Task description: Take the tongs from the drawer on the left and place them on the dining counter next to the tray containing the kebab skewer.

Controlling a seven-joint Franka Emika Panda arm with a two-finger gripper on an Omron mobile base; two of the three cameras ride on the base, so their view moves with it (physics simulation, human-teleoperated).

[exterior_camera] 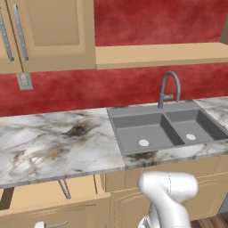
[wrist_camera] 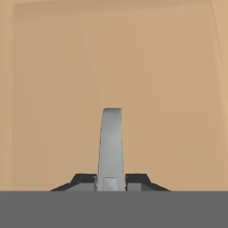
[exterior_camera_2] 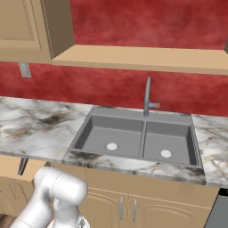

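Gripper clamped on a grey handle

Left base view: slim grey metal tongs (exterior_camera: 65,188) lie in the open light-tan wooden drawer (exterior_camera: 49,196), at 7 o'clock. Hand view: two-finger gripper (wrist_camera: 110,183) is closed tight around the handle at 6 o'clock.

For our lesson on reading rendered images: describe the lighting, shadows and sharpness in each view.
Left base view: flat even light, soft blur, a dark stripe under the worktop edge over the open drawer. Right base view: likewise soft, the sink basins evenly shaded, no glare. Hand view: the handle looks smooth and blurred against plain tan.
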